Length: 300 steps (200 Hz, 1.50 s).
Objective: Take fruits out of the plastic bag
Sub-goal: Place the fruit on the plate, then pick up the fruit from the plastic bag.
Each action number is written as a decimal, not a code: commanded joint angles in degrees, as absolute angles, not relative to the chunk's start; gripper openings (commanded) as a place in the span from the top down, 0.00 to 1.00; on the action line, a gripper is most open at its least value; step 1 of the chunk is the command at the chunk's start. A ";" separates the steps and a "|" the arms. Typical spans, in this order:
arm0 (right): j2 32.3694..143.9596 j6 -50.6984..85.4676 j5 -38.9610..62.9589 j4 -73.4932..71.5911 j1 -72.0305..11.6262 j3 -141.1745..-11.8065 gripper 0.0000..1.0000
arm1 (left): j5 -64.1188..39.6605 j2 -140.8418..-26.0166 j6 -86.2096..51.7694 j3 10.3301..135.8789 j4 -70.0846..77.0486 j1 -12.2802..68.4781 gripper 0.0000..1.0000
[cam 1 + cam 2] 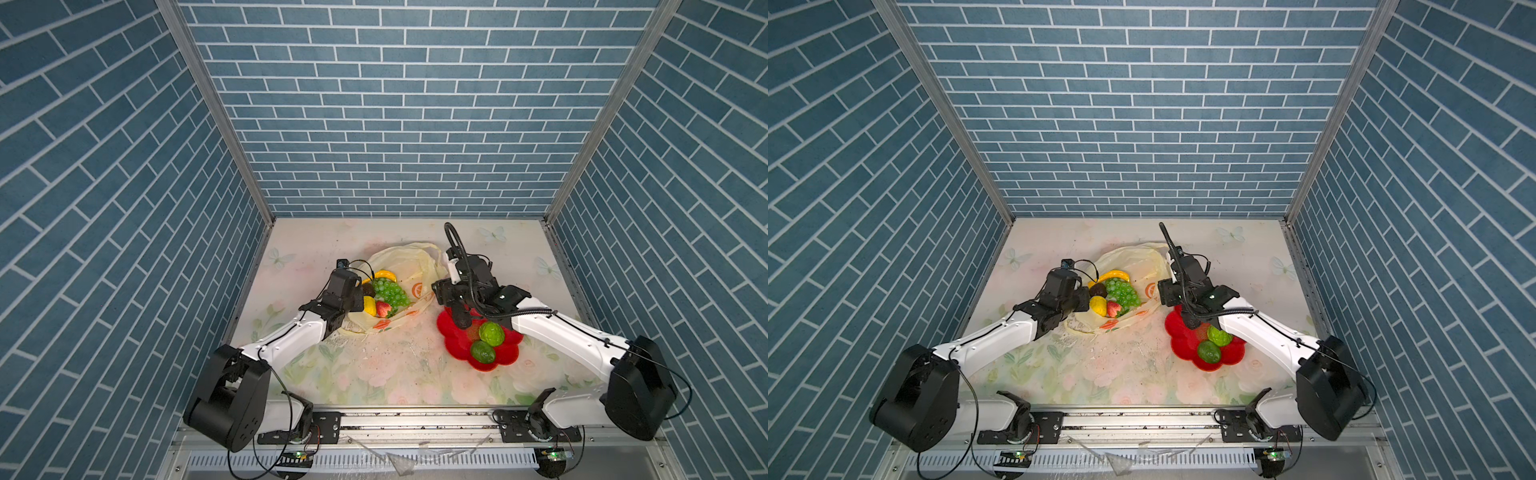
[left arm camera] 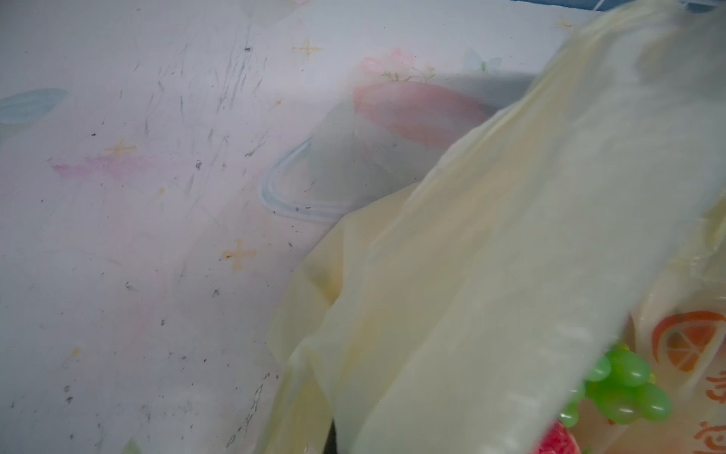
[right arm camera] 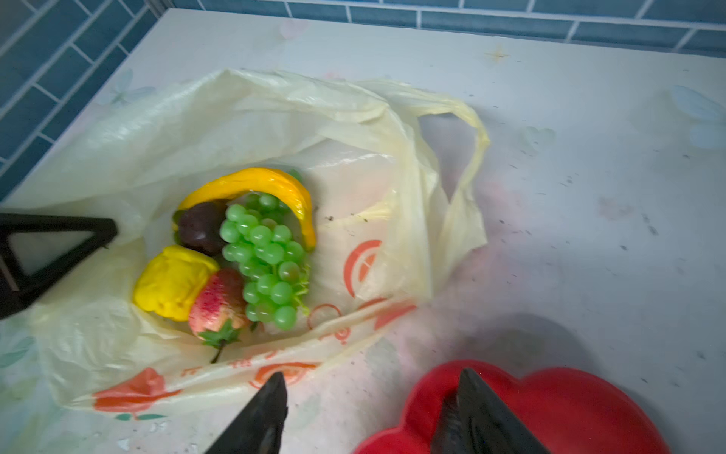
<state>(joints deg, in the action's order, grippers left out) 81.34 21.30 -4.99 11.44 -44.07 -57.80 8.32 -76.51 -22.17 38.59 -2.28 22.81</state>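
Observation:
The plastic bag (image 1: 409, 266) lies open on the table, pale cream with orange prints. Inside it are a green grape bunch (image 3: 263, 251), a yellow banana (image 3: 271, 181), a lemon (image 3: 173, 281), a strawberry (image 3: 218, 298) and a dark avocado (image 3: 200, 228). My left gripper (image 1: 359, 298) is shut on the bag's near-left edge, and the bag's film (image 2: 510, 255) drapes over its jaws. The right gripper (image 3: 373, 371) hangs open and empty, one finger over the bag's printed edge and one over the red plate (image 3: 569, 401). A bumpy green citrus (image 1: 491, 333) and a smooth green avocado (image 1: 483, 352) rest on that plate.
The red flower-shaped plate (image 1: 457, 347) sits right of the bag, partly under my right arm. A small brownish fruit (image 1: 473, 332) lies on it beside the citrus. Blue brick-pattern walls close in the table at the back and on both sides. Crumbs dot the floral table cover (image 1: 386, 365).

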 commanded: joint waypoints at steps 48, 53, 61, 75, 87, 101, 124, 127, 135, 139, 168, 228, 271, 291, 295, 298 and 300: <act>99.77 33.99 0.98 12.54 -53.14 -75.25 0.37 | 3.25 -78.04 -26.89 37.09 -1.05 19.81 1.00; 100.79 34.49 1.67 12.15 -53.61 -76.00 0.37 | 3.25 -78.04 -27.06 37.05 -0.99 19.86 1.00; 102.46 35.28 2.19 11.71 -54.36 -77.32 0.38 | 3.35 -78.07 -27.18 37.07 -1.12 19.82 1.00; 105.18 37.05 1.77 12.00 -55.51 -79.66 0.39 | 3.77 -78.03 -27.62 37.00 -1.47 19.86 1.00; 107.40 39.09 1.56 11.92 -56.09 -81.44 0.40 | 4.21 -78.00 -27.91 36.92 -1.55 19.86 1.00; 110.20 40.32 0.74 12.47 -56.91 -83.89 0.40 | 4.31 -77.96 -28.13 36.82 -1.59 19.86 1.00; 114.69 40.70 -3.20 17.77 -58.57 -89.85 0.40 | 3.88 -77.79 -28.29 36.74 -1.38 19.81 1.00; 115.18 40.89 -3.47 18.28 -58.62 -90.48 0.40 | 3.80 -77.72 -28.31 36.67 -1.33 19.86 1.00; 116.32 41.26 -3.50 18.85 -58.78 -91.49 0.39 | 3.86 -77.62 -28.39 36.65 -1.24 19.86 1.00; 116.84 41.38 -3.45 18.89 -58.81 -91.86 0.39 | 3.87 -77.61 -28.34 36.58 -1.23 19.86 1.00; 119.78 42.75 -2.56 19.00 -59.06 -93.84 0.39 | 3.96 -77.04 -28.38 36.42 -1.23 19.86 1.00; 125.16 43.63 -1.95 23.03 -59.33 -99.01 0.39 | 4.25 -75.60 -28.55 35.57 -0.75 19.86 1.00; 129.44 43.86 -1.11 25.90 -59.18 -102.67 0.36 | 3.96 -75.57 -28.62 35.42 -0.27 19.86 1.00; 130.92 44.20 -0.51 27.16 -59.28 -104.05 0.34 | 4.01 -75.43 -28.60 35.33 -0.26 19.86 1.00; 130.89 44.31 -0.48 27.22 -59.32 -104.06 0.34 | 4.06 -75.33 -28.62 35.33 -0.32 19.82 1.00; 131.01 44.35 -0.59 27.32 -59.35 -103.96 0.33 | 4.16 -75.28 -28.64 35.31 -0.27 19.86 1.00; 131.04 44.38 -0.56 27.33 -59.33 -103.99 0.33 | 4.18 -75.27 -28.63 35.33 -0.27 19.86 1.00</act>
